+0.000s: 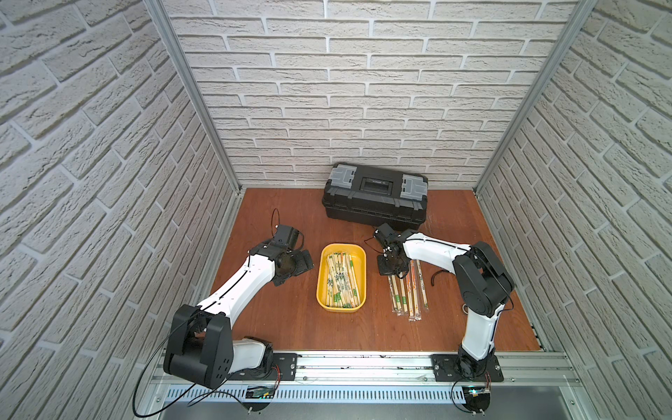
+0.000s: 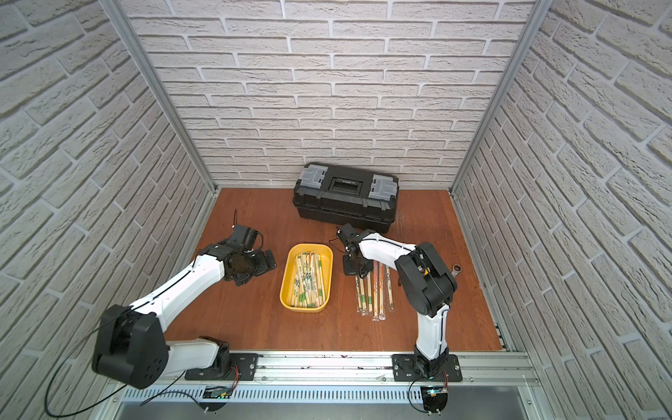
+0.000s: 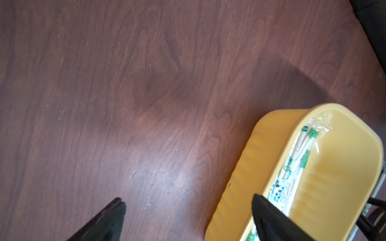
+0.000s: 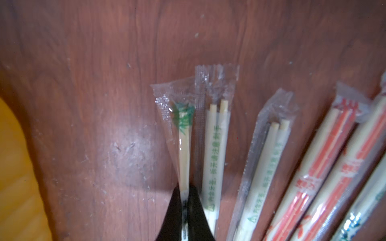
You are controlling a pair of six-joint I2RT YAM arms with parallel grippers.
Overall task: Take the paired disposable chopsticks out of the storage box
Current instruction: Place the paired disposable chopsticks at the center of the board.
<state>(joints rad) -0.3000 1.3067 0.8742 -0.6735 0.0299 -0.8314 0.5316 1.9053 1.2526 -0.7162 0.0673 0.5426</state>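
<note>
The right gripper pinches one of the paired disposable chopsticks, pale bamboo in a clear green-printed sleeve, beside green- and orange-printed pairs lying on the table. Many more fill the yellow storage box nearby. The left gripper stands wide open, empty, at its other side.

A black toolbox stands shut at the back of the bench, close to the rear wall, with 2 grey latches on its lid and a recessed handle between them. The bench is red-brown wood grain, scuffed in both wrist views. White brick-pattern walls close 3 sides. A small silvery metal tool lies toward the bench's right, partly hidden.
</note>
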